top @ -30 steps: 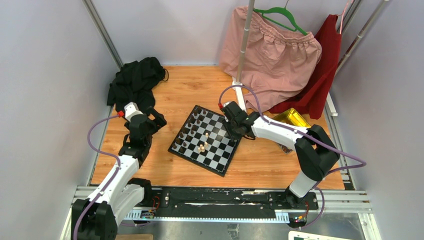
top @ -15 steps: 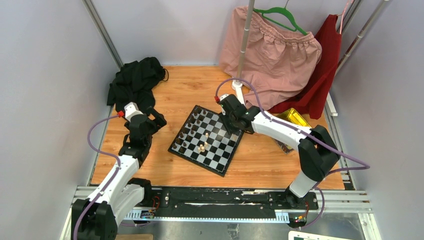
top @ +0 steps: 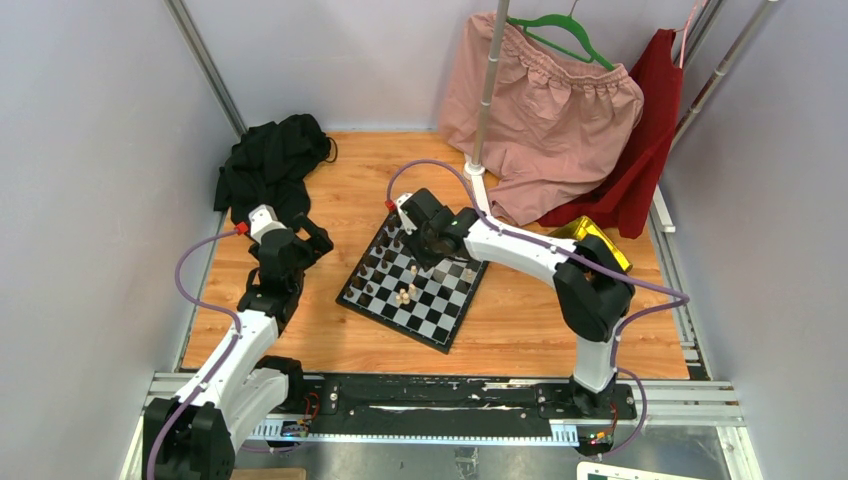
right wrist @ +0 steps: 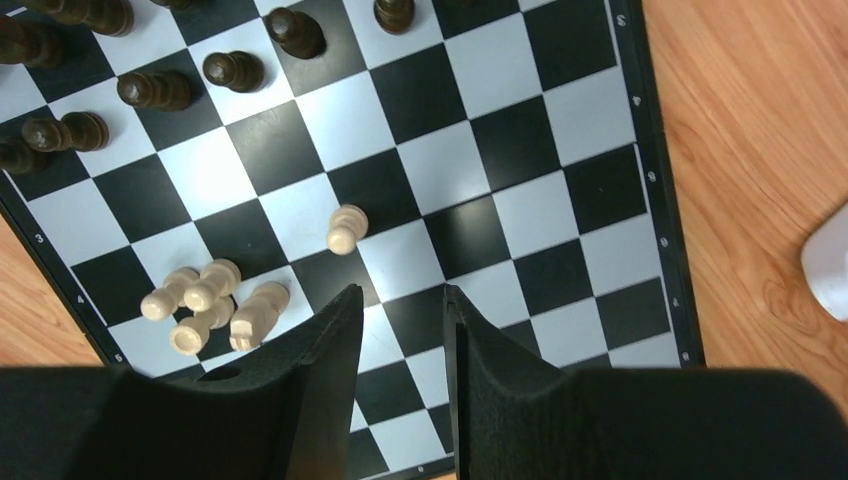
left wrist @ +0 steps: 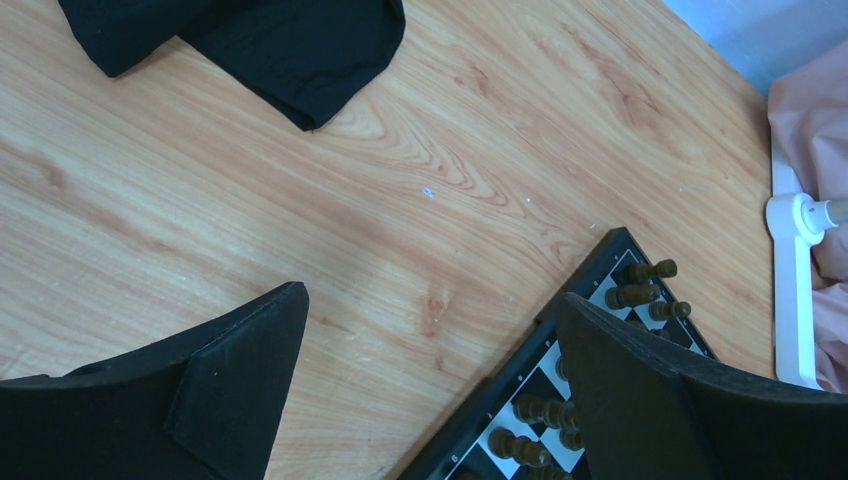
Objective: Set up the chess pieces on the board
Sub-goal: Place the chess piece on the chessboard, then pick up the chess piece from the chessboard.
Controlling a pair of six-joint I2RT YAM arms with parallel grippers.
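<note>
The board (top: 440,320) lies slanted in the middle of the wooden table. Dark chess pieces (right wrist: 160,90) stand along its far-left side. Several cream chess pieces (right wrist: 210,305) lie in a heap near the middle, and one cream piece (right wrist: 345,230) sits apart from them. My right gripper (top: 427,250) hangs over the board's far part. In the right wrist view it (right wrist: 402,295) is open with nothing between the fingers, just right of the heap. My left gripper (left wrist: 430,310) is wide open over bare wood beside the board's left edge (left wrist: 500,395).
A black cloth (top: 270,165) lies at the back left. A white pole stand (top: 478,175) rises behind the board, with a pink garment (top: 545,120) and a red one (top: 645,150) hanging there. A shiny gold tray (top: 590,240) sits right of the board.
My right arm has swung left, from the board's right edge to over its far-left part. The left arm and the pieces have not moved.
</note>
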